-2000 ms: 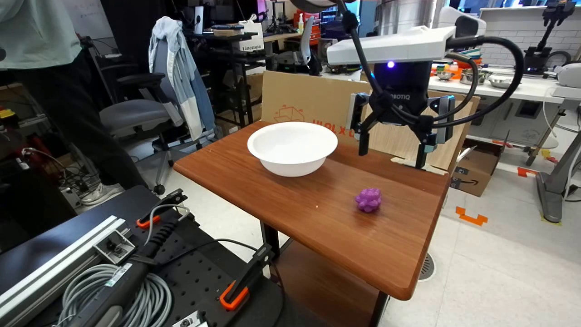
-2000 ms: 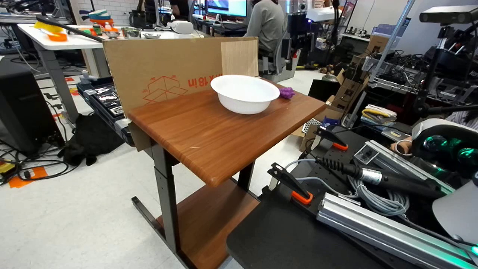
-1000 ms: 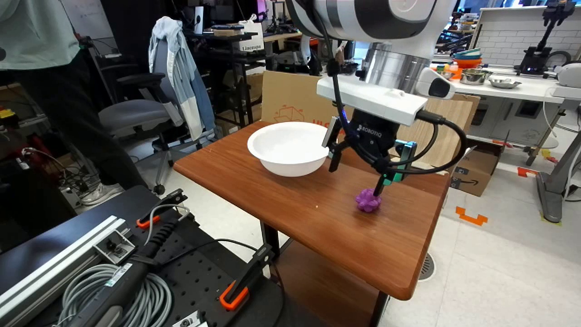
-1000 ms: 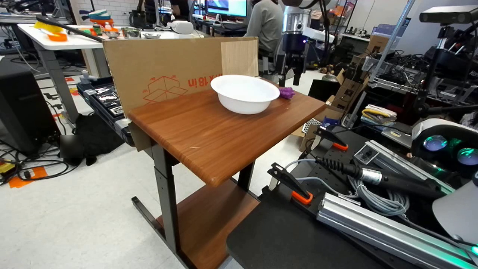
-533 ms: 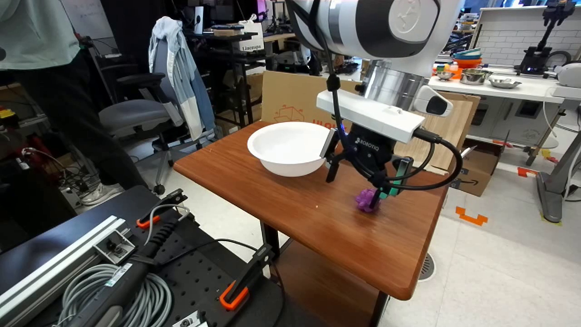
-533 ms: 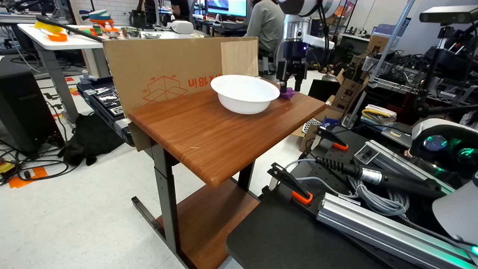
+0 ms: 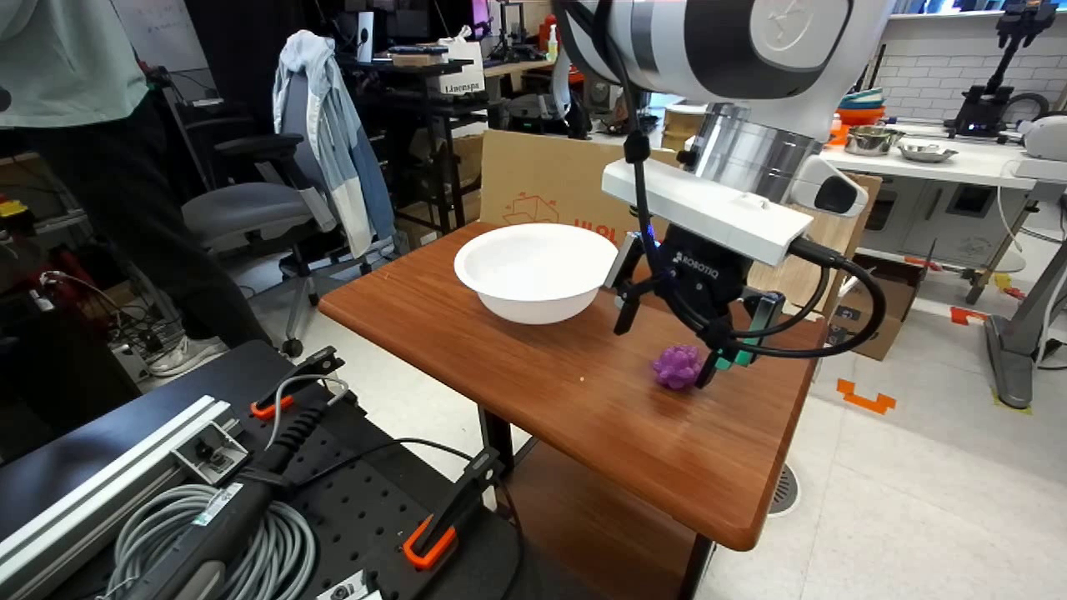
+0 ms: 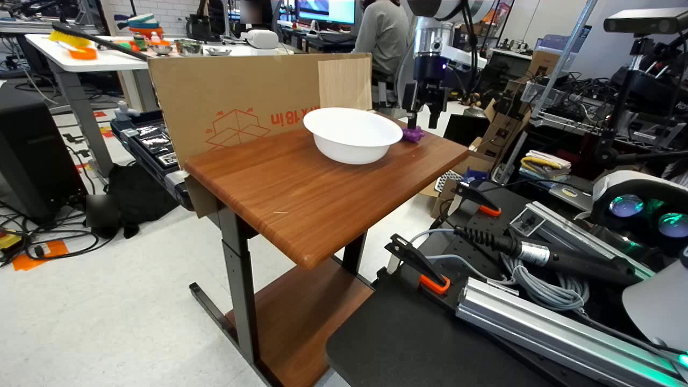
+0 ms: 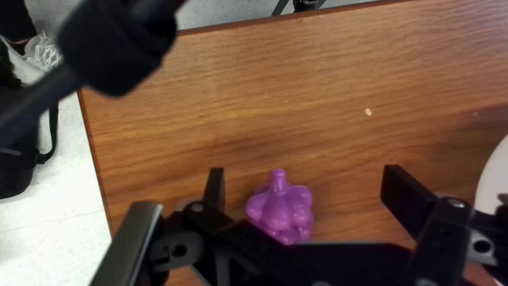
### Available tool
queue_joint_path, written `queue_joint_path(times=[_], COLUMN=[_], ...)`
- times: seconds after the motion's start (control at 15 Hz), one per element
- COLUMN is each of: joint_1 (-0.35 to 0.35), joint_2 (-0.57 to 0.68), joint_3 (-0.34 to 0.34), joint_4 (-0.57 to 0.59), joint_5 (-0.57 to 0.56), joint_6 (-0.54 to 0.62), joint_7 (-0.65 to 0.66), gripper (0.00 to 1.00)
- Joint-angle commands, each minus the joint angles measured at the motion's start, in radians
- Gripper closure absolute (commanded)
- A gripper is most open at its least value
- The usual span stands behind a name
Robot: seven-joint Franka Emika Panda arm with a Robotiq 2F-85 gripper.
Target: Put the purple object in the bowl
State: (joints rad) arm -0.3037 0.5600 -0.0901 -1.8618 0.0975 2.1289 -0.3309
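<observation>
A purple toy grape bunch [image 7: 675, 367] rests on the wooden worktop [image 7: 575, 358], the white bowl [image 7: 538, 308] near it but apart. In the wrist view the gripper [image 9: 304, 184], spread wide and holding nothing, straddles the bunch.

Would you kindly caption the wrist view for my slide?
Open fingers frame the purple object on the table, bowl cropped at right.
</observation>
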Motion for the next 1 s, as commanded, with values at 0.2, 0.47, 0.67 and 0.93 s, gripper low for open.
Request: queue_joint_path(times=[0.2, 0.47, 0.67, 0.93], joint_1=[-0.041, -0.038, -0.04, -0.054], joint_2=[0.125, 0.188, 0.22, 0.225], joint_3=[0.01, 0.014, 0.022, 0.036], joint_4=[0.18, 0.267, 0.307, 0.331], joint_5=[0.07, 0.071, 0.071, 0.096], joint_6=[-0.099, -0.12, -0.125, -0.149], joint_7=[0.016, 0.045, 0.049, 0.048], gripper=[0.0, 0.25, 0.44, 0.73])
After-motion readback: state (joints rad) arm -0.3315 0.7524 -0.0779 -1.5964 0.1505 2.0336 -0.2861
